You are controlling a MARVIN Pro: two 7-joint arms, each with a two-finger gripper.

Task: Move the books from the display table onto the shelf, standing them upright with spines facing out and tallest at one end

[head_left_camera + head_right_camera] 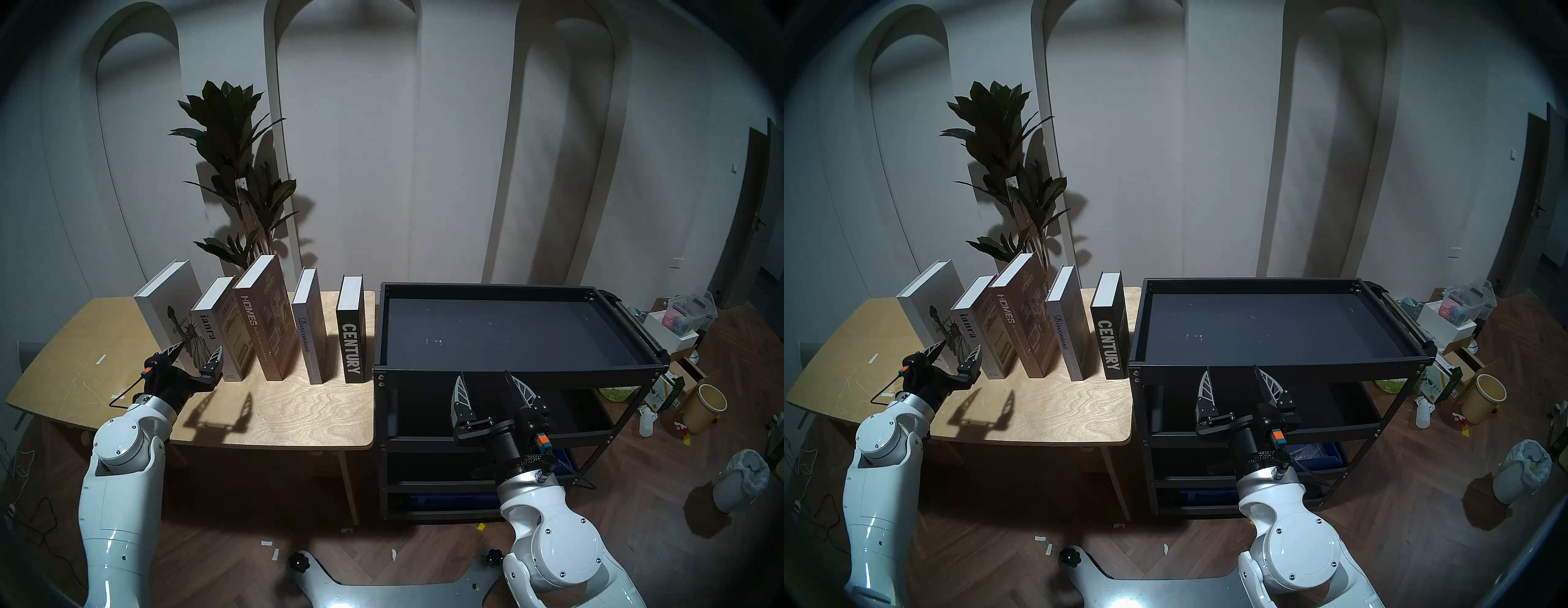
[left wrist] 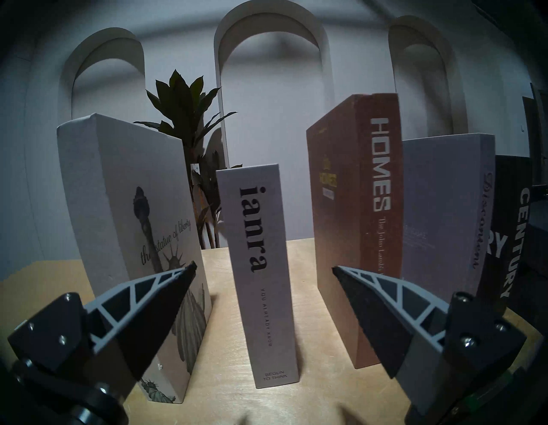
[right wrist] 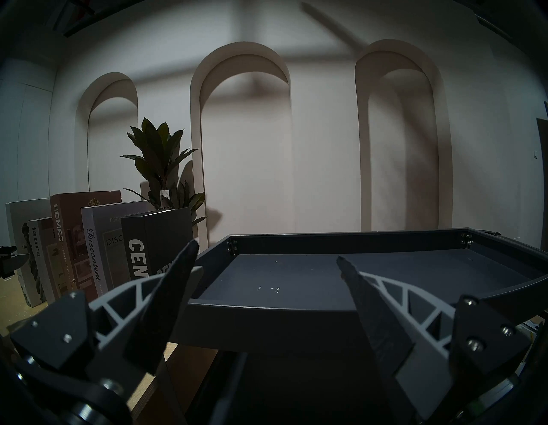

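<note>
desk [image 1: 297, 407]: big plywood one on the left, all five books standing on it in a row, spines facing the robot, nothing moved over yet
shelf [image 1: 509, 335]: black cart right next to the desk, top tray has nothing on it
books, left to right: white Statue of Liberty book [image 1: 169, 310], grey ianra book [image 2: 261, 267], brown HOMES book [image 1: 265, 322] (looks tallest to me), grey Discontent book [image 1: 309, 327], black CENTURY book [image 1: 353, 335]
left hand [image 2: 264, 270]: wide open, holding nothing, level, lined up on the ianra spine with gaps either side
right hand [image 3: 267, 255]: also wide open, nothing in it, parked at the shelf's front rim
how I'd do the grab: go straight in so one finger slips each side of ianra, pinch low-ish, lift before swinging so the neighbours don't get knocked
hard to tell: whether ianra touches HOMES further back, the far ends of the books, and CENTURY is cut off in the left wrist view
</note>
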